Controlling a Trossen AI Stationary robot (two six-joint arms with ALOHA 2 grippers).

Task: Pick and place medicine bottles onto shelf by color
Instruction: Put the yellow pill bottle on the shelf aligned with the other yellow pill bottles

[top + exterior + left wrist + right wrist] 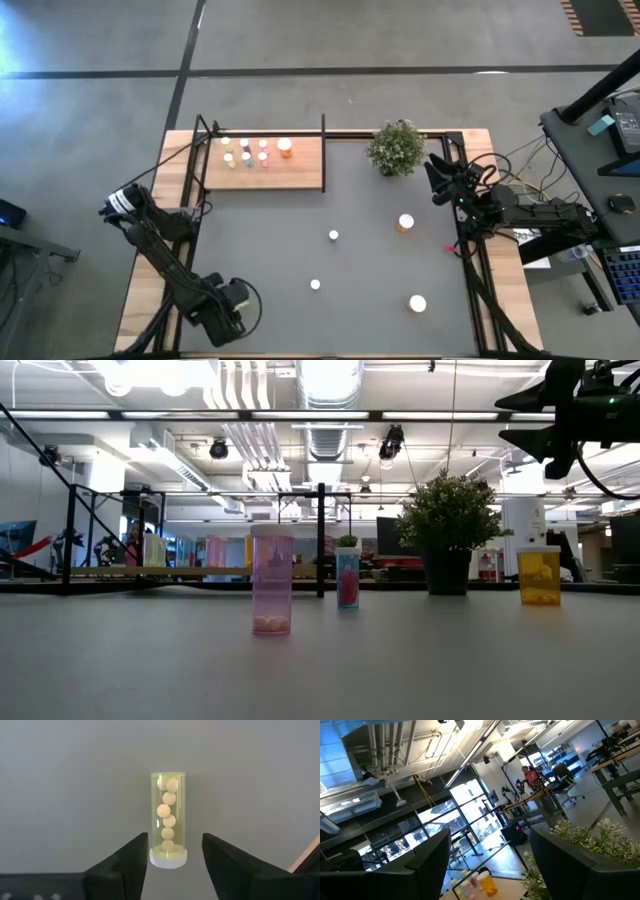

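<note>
Four bottles wait on the table while the left arm works on a yellow-green one.

Pickup is the step in hand: the left gripper (172, 851) sits at the near-left of the table (300, 240), fingers apart on either side of the yellow-green bottle (169, 820); whether the pads touch it cannot be told. Next, a firm grip, a lift and a carry to the shelf (265, 172) at the far left, where small bottles already stand, to join its colour. The right gripper (437, 178) waits near the potted plant (396, 147), fingers apart and empty.
</note>
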